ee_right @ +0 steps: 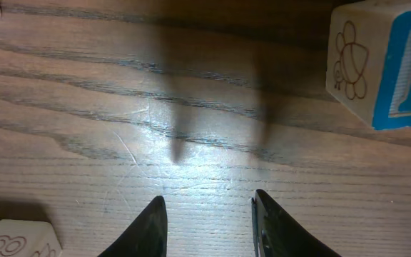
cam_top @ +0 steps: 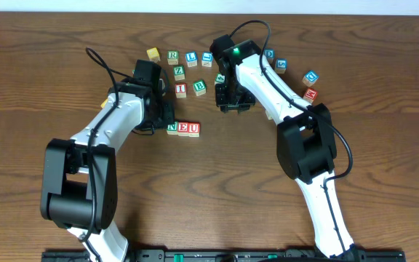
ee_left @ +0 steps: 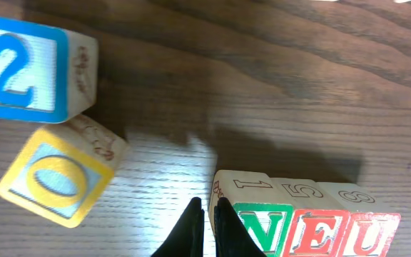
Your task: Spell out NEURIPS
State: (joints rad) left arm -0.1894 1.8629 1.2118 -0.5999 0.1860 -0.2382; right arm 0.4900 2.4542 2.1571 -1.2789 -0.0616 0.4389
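Three cubes stand in a touching row near the table's middle: green N [ee_left: 262, 228], red E [ee_left: 320, 232] and red U [ee_left: 369, 232], and from overhead the N-E-U row [cam_top: 182, 129] reads left to right. My left gripper [ee_left: 207, 214] is shut and empty, its right finger against the N cube's left side. Behind the row lie a green R cube [cam_top: 172, 55], a red I cube [cam_top: 181, 89] and a yellow cube [cam_top: 153, 53]. My right gripper [ee_right: 209, 214] is open over bare wood, right of the row and behind it, with nothing between its fingers.
Other letter cubes lie at the back: Z [cam_top: 179, 72], B [cam_top: 199, 87], blue L [cam_top: 191, 57], and several blue and red ones at the right [cam_top: 310, 76]. A blue "2" cube [ee_left: 20, 68] and a yellow "O" cube [ee_left: 56, 175] sit left of my left gripper.
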